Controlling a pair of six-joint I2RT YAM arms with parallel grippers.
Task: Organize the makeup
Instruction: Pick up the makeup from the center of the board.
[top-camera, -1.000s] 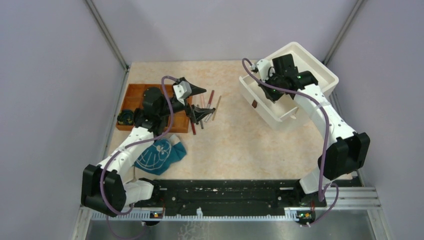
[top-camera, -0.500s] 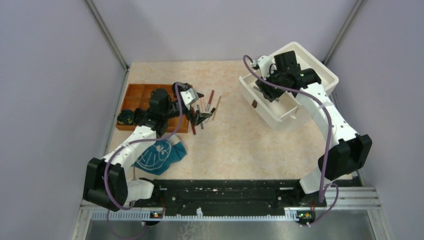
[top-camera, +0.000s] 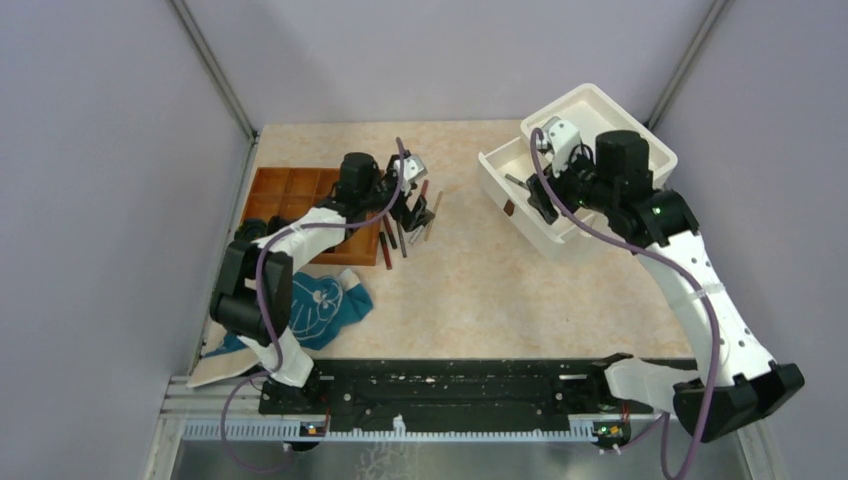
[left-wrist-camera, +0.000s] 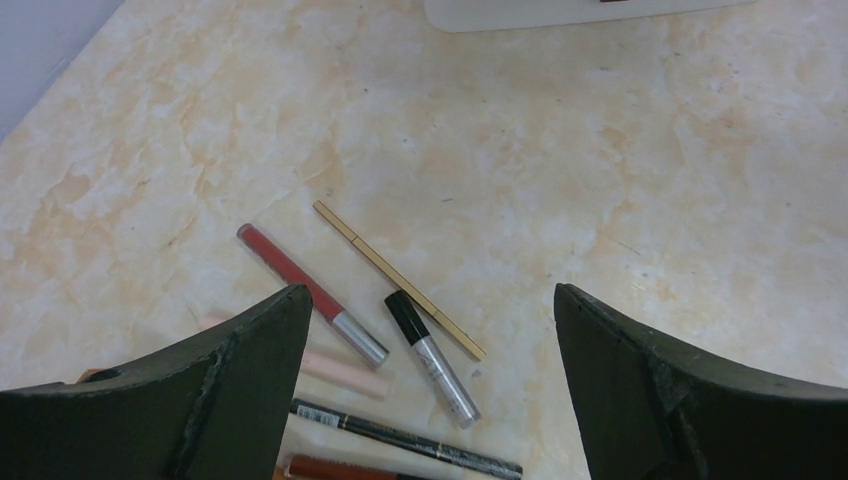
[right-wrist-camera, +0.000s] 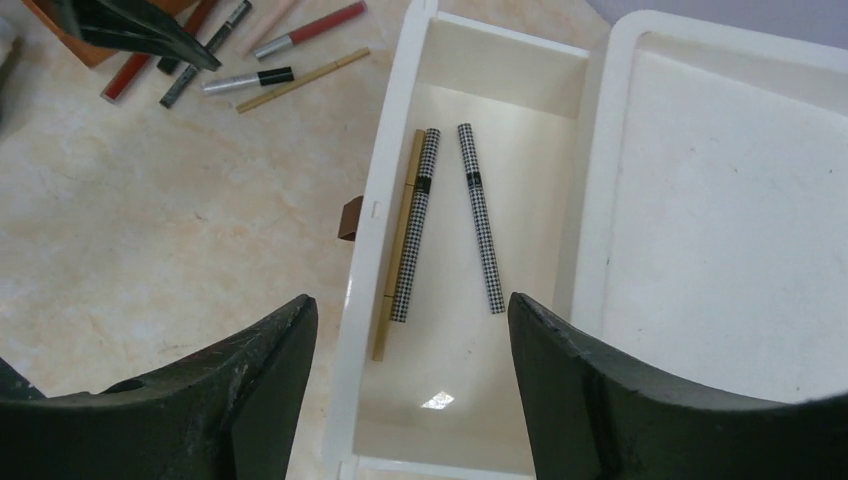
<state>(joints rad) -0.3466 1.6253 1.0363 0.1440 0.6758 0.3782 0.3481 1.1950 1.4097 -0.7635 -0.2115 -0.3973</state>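
Observation:
Loose makeup lies on the marbled table: a red tube with a silver cap (left-wrist-camera: 310, 293), a thin gold pencil (left-wrist-camera: 400, 280), a black-and-silver tube (left-wrist-camera: 432, 357), a pale pink stick (left-wrist-camera: 342, 370), a black pencil (left-wrist-camera: 400, 438) and a dark red tube (left-wrist-camera: 340, 468). My left gripper (left-wrist-camera: 430, 290) (top-camera: 418, 205) hovers open right over them, holding nothing. Inside the white bin's (right-wrist-camera: 385, 180) narrow compartment lie two checkered pencils (right-wrist-camera: 415, 225) (right-wrist-camera: 480, 215) and a gold pencil (right-wrist-camera: 395, 260). Above that compartment my right gripper (right-wrist-camera: 410, 300) (top-camera: 541, 197) is open and empty.
An orange divided tray (top-camera: 290, 190) sits just left of the loose pencils. A teal patterned cloth (top-camera: 320, 305) lies in front of it. The white bin (top-camera: 600, 95) stands at the back right, near the enclosure wall, with a wide empty section (right-wrist-camera: 720, 200).
My right gripper's jaws have opened and it has drawn back above the bin's narrow compartment. My left gripper has come down over the loose pencils.

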